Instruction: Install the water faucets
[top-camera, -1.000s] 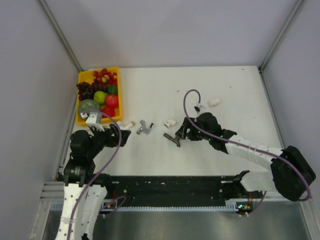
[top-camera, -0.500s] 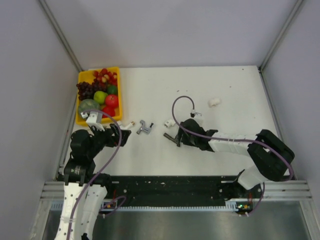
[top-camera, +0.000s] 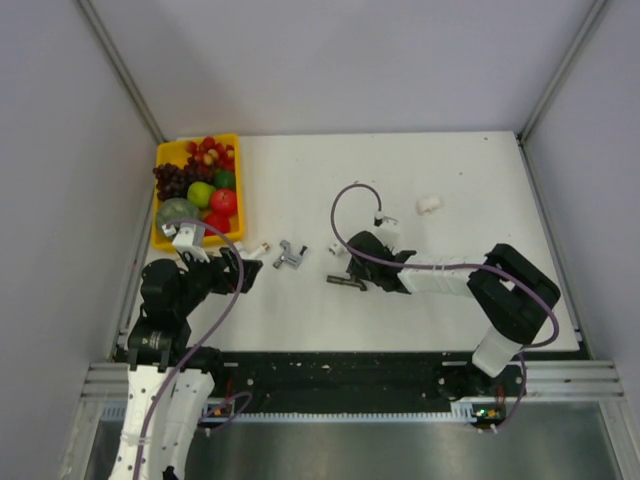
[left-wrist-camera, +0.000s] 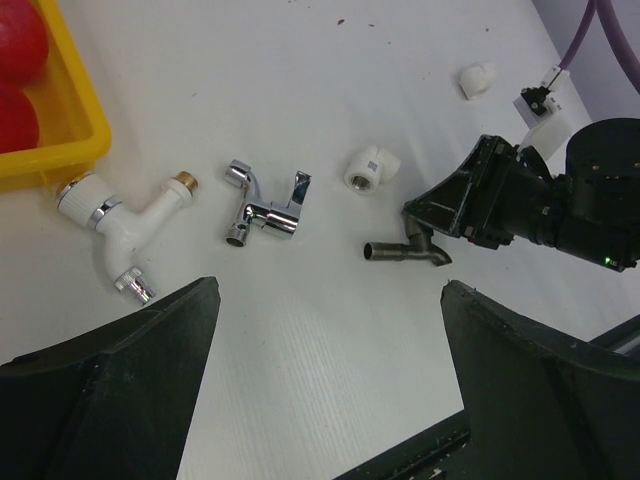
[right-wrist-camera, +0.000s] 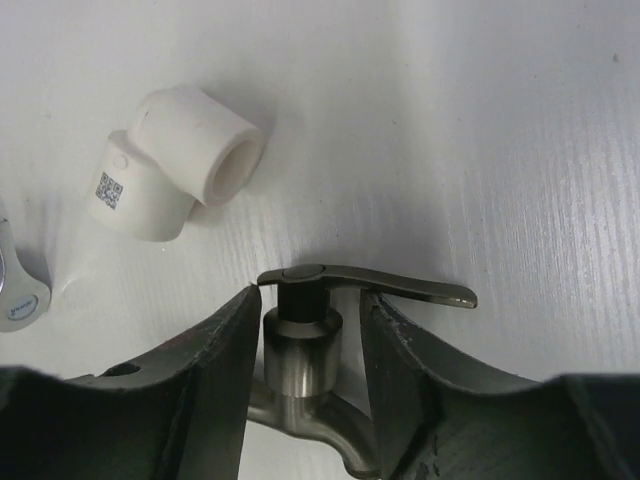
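Dark grey metal faucet (right-wrist-camera: 300, 345) sits between the right gripper's (right-wrist-camera: 310, 315) jaws, which are closing around the stem below its lever, body resting on the white worktop (top-camera: 460, 170). White elbow fitting (right-wrist-camera: 175, 165) just beside it. Silvery faucet (left-wrist-camera: 262, 205) further left, then white-bodied faucet (left-wrist-camera: 115, 225) near the yellow tray (left-wrist-camera: 75, 135). Left gripper (left-wrist-camera: 330, 330) hangs over these, jaws spread wide, grasping nothing.

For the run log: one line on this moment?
right end effector: straddling grey tap, grip unclear | left end effector: open | silver tap, white tap: on table
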